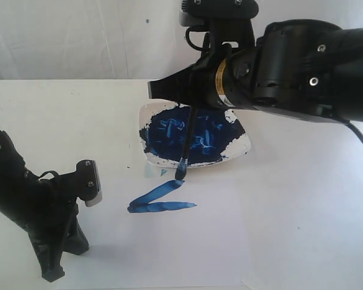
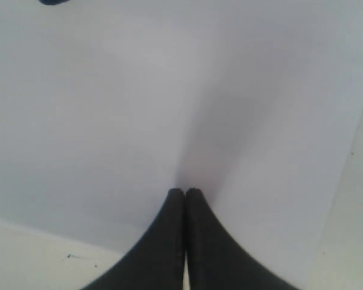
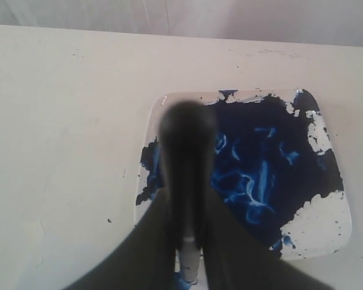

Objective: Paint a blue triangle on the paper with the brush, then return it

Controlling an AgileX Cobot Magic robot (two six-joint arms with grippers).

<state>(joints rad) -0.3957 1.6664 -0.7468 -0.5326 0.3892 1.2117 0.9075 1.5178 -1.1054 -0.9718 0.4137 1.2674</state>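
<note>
right jaws: clamped on the thin black-handled brush (image 1: 186,142), handle near upright.
bristle tip: at top of the slanted stroke, 6 o'clock of the white square paint-smeared dish (image 1: 245,145).
blue triangle (image 1: 160,199): base and one side on the white paper (image 1: 187,248); third side missing.
step: closing the outline, I judge.
next: draw the tip toward 5 o'clock to meet the base's free end.
left jaws: together, at 8 o'clock.

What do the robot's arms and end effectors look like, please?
The right arm is glossy black, with silver screws, a brass-coloured ring and a cable. The left arm is black, with a grey-edged box. End effectors have tapered black fingers.
</note>
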